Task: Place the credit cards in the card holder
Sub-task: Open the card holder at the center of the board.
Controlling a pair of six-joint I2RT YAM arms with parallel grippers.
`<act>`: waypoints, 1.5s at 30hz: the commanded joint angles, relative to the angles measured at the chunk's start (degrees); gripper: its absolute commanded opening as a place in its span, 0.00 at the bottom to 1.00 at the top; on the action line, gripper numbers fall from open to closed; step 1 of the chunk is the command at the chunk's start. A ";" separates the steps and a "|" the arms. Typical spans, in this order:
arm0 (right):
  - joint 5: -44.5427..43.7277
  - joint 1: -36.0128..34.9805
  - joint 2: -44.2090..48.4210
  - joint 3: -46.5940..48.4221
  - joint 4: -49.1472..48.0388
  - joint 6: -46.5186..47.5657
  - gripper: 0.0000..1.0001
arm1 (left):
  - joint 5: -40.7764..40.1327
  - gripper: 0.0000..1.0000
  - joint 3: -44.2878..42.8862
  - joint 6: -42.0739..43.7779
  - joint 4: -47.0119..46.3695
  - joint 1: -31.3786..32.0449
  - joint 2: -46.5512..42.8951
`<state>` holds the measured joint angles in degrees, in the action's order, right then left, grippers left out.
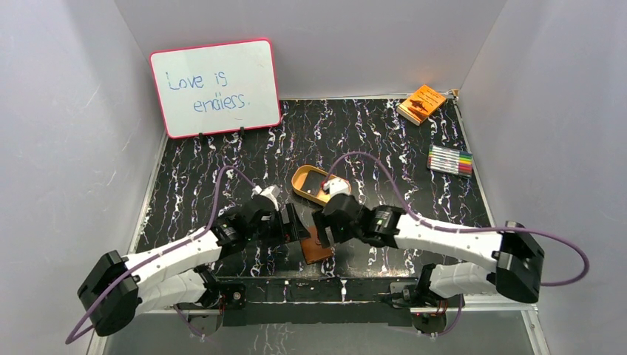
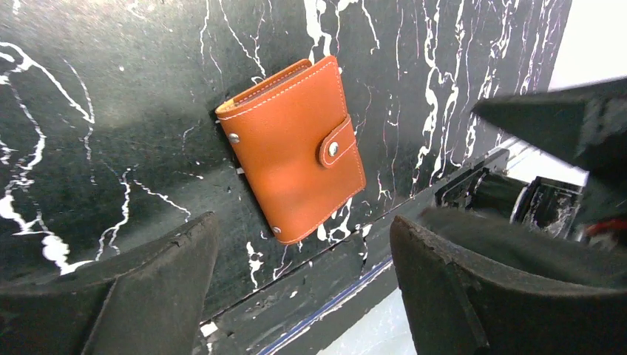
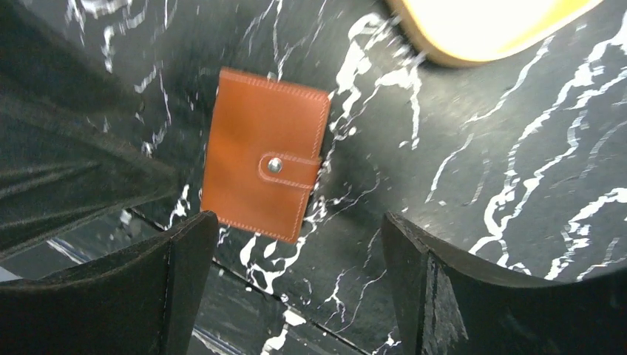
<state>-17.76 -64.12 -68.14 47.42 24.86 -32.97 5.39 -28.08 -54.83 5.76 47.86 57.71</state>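
The card holder (image 1: 318, 248) is a reddish-brown leather wallet lying flat near the table's front edge, folded shut with its strap snapped. It shows in the left wrist view (image 2: 292, 148) and in the right wrist view (image 3: 262, 151). A dark card shows in the tan oval tray in the top external view. My left gripper (image 1: 293, 222) hangs just left of the holder and my right gripper (image 1: 322, 225) just right of it. The left gripper (image 2: 302, 225) stands open above the holder's near corner, holding nothing. The right gripper (image 3: 299, 218) is also open and empty, with the holder a little beyond its left finger.
A tan oval tray (image 1: 305, 180) lies just behind the grippers, its rim (image 3: 444, 55) at the top of the right wrist view. An orange booklet (image 1: 421, 103) sits back right, a marker set (image 1: 449, 159) at the right, and a whiteboard (image 1: 214, 85) back left.
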 commanded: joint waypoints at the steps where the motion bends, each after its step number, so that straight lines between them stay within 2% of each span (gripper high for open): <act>1: -3.78 -4.97 -3.61 1.93 -0.03 -2.75 0.86 | 0.29 0.81 0.54 -5.84 -7.17 1.27 2.31; 6: -3.89 -6.97 -7.41 1.12 -3.39 -5.75 0.68 | -0.43 0.73 0.74 -9.14 -10.75 1.28 5.35; 9: -5.39 -7.45 -9.25 1.28 -3.77 -7.88 0.58 | -1.32 0.60 -0.54 -11.13 -9.65 1.28 8.10; 12: -5.81 -7.77 -10.13 1.02 -4.68 -9.20 0.53 | -2.31 0.47 -1.00 -13.41 -8.50 1.28 10.13; 19: -5.54 -8.58 -13.14 2.18 -5.40 -9.06 0.51 | -2.07 0.28 -2.23 -16.05 -9.37 1.28 12.63; 27: -7.19 -8.64 -17.01 4.05 -4.30 -9.63 0.50 | -1.92 0.16 -3.14 -17.40 -10.14 1.28 15.63; 36: -8.72 -8.65 -19.25 5.99 -2.68 -9.79 0.51 | -0.39 0.06 -2.18 -18.59 -12.53 1.28 20.55; 45: -10.88 -8.68 -22.13 7.16 -0.67 -8.81 0.52 | -0.90 0.03 -1.10 -18.61 -11.34 1.28 20.86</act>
<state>-25.41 -72.51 -88.99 51.68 22.59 -41.85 4.75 -29.71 -73.36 -7.14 48.93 78.56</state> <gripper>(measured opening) 0.516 0.040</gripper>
